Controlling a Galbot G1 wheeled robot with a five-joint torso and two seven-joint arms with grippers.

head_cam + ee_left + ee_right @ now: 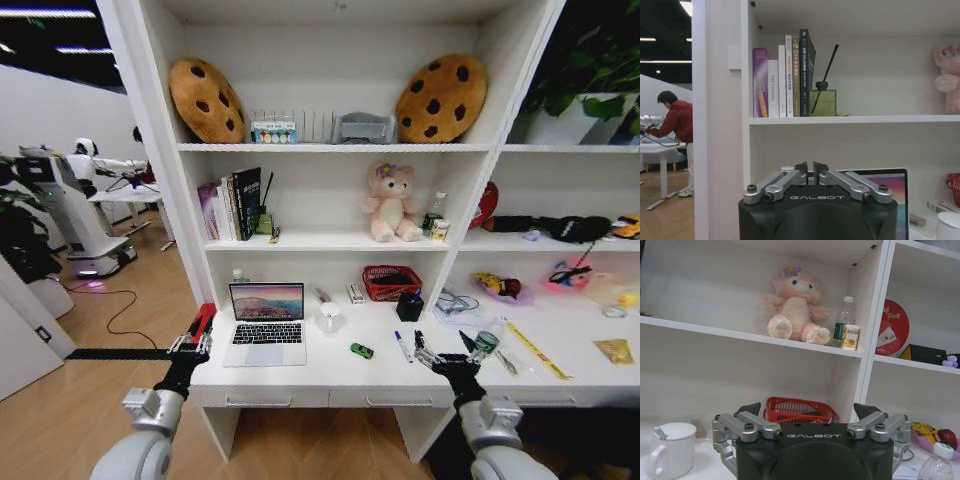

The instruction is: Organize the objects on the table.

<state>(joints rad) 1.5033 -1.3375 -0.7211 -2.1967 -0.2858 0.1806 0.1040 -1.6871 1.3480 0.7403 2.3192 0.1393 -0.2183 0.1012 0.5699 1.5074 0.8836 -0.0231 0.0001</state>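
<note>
Head view: the white table (300,378) carries an open silver laptop (266,322) at its left part, a white mug (330,317) just beside the laptop, a small green toy car (361,350) near the front edge, a white pen (402,347) to the right of the car, and a red basket (391,282) against the back wall. The left gripper (203,323) hangs at the table's left end, beside the laptop, with dark fingers close together. The right gripper (444,345) hovers over the table's front edge, right of the pen, its dark fingers spread wide and holding nothing; a white-capped bottle (485,345) lies just beside it. Left wrist view: the left gripper (808,168) shows its fingertips nearly touching, in front of the laptop (892,200) screen; books (782,80) stand on the shelf above. Right wrist view: the right gripper (808,411) has its fingers far apart, with the red basket (799,410) between them farther back, the mug (671,450) to one side, and a pink teddy bear (795,307) on the shelf above.
</note>
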